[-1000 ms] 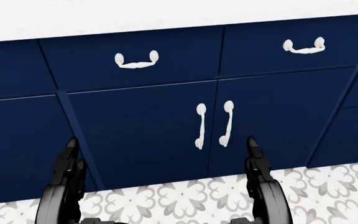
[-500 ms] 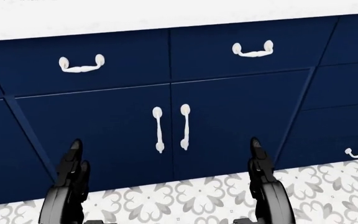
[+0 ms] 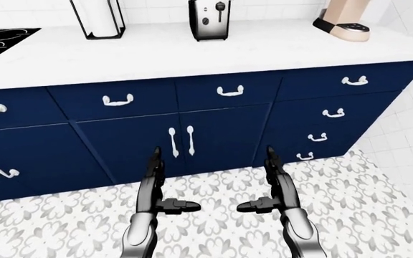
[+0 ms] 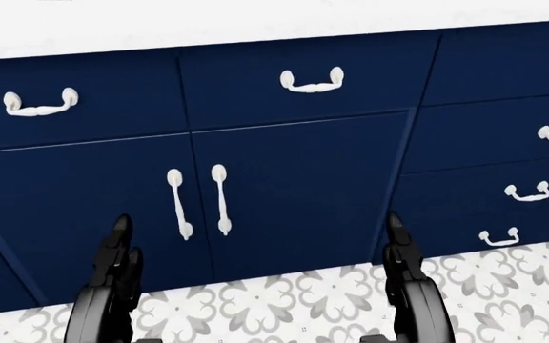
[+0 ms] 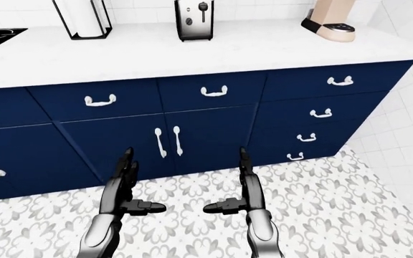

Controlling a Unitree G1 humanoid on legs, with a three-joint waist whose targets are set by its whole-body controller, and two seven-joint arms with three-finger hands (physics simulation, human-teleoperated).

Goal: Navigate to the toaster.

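Now your chrome box-shaped toaster (image 3: 210,20) sits ahead on the white stone surface (image 3: 192,51); walking on risks both empty, spread hands striking the navy cabinets (image 3: 221,137).

The toaster (image 3: 210,20) stands on the white counter (image 3: 192,51) above my navy cabinets (image 3: 221,134). My left hand (image 3: 156,185) and right hand (image 3: 274,185) hang empty, fingers spread, over what looks like patterned tile (image 3: 350,204).
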